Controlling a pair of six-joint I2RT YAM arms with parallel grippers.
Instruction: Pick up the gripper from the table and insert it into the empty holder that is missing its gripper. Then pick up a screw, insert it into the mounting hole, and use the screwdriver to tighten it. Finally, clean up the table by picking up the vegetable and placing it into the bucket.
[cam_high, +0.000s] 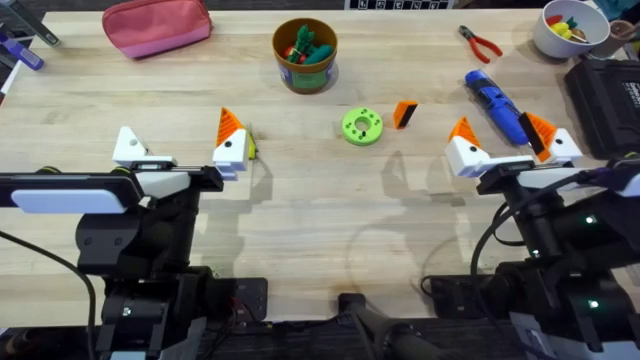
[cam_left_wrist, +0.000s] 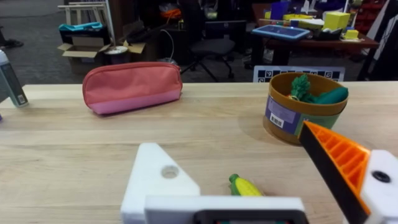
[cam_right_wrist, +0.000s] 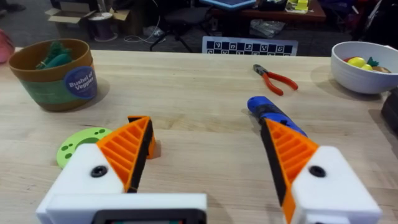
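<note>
The loose orange gripper (cam_high: 404, 114) lies mid-table beside a green disc (cam_high: 362, 126). My left gripper (cam_high: 180, 148) stands open; its left base is the bare white holder (cam_high: 130, 148) (cam_left_wrist: 155, 177), and the other base carries an orange wedge (cam_left_wrist: 339, 165). The yellow-green vegetable (cam_left_wrist: 245, 185) lies on the table between those fingers, close to the wedged one (cam_high: 251, 148). My right gripper (cam_high: 505, 145) (cam_right_wrist: 205, 134) is open, both fingers orange. The blue screwdriver (cam_high: 497, 105) (cam_right_wrist: 267, 111) lies just beyond it. The brown bucket (cam_high: 305, 55) (cam_left_wrist: 298, 112) (cam_right_wrist: 53, 71) stands at the back with green toys inside.
A pink pouch (cam_high: 157, 25) lies at the back left. Red-handled pliers (cam_high: 480, 43) and a white bowl (cam_high: 570, 28) of coloured bits sit at the back right. A dark box (cam_high: 605, 100) stands at the right edge.
</note>
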